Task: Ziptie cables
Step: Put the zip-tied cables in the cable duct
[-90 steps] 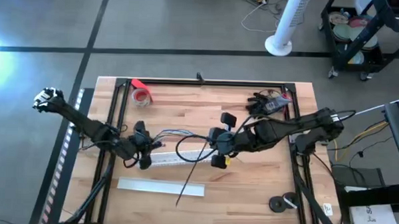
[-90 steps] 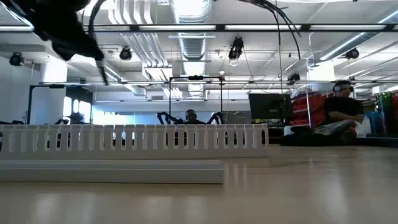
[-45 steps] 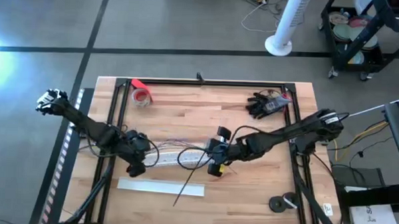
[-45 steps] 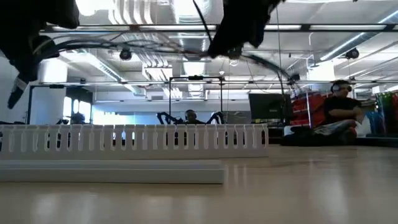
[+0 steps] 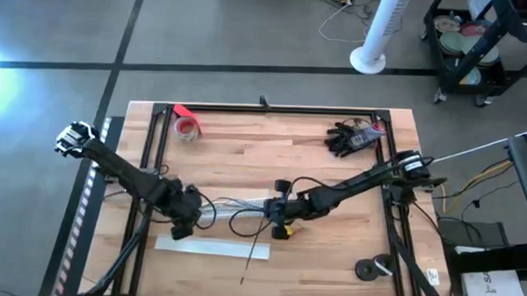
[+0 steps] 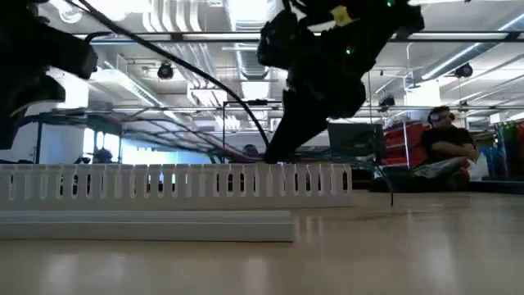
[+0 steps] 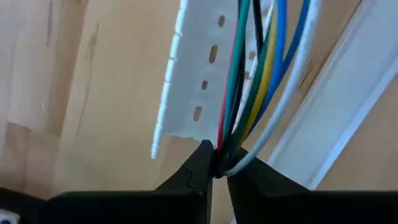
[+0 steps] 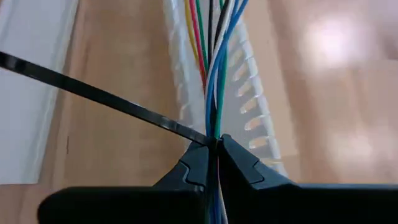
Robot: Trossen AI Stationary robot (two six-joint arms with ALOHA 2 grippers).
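The high view looks down at a slant on the whole table (image 5: 333, 168). The low view sits at tabletop level, facing the slotted white duct (image 6: 176, 182) with the room behind. Each wrist view looks close along its own fingers at that same duct, shared by all four.
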